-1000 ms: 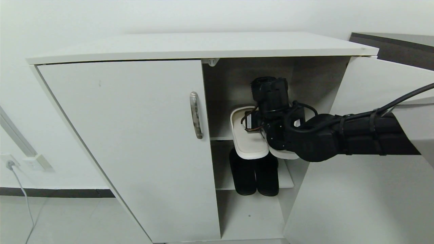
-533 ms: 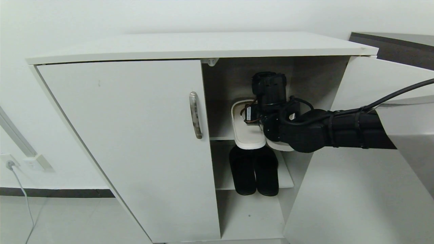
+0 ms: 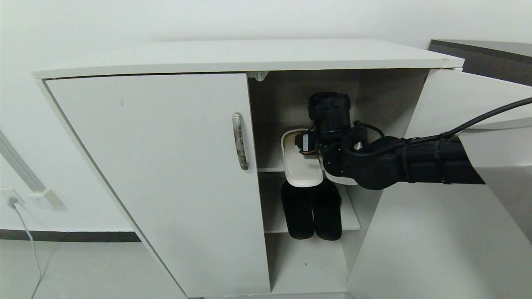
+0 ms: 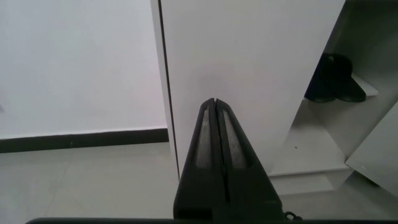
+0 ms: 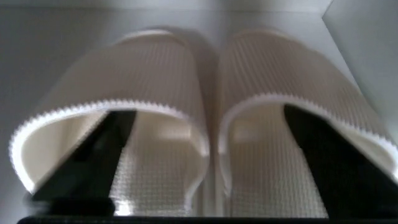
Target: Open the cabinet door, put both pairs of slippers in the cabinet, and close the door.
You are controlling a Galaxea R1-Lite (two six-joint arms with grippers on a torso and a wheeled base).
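Observation:
The white cabinet [image 3: 249, 54] has its right door [image 3: 436, 216] swung open and its left door [image 3: 158, 166] closed. My right arm [image 3: 395, 166] reaches in over the upper shelf [image 3: 270, 168]. The pair of white slippers [image 3: 301, 166] lies there, heels overhanging the shelf's front edge. My right gripper [image 5: 208, 118] has one finger inside each white slipper [image 5: 161, 81], its jaws open wide. The black slippers [image 3: 311, 211] lie side by side on the shelf below. My left gripper [image 4: 214, 102] is shut and empty, low in front of the closed door, with the black slippers [image 4: 333, 81] off to its side.
A metal handle [image 3: 240, 141] is on the closed left door. A wall socket with a cable [image 3: 10, 201] is at the lower left. The bottom compartment [image 3: 307, 265] holds nothing. A dark-edged surface [image 3: 482, 54] stands behind the open door.
My right arm has pushed the white slippers deeper into the cabinet over the upper shelf. The black slippers and doors have not moved.

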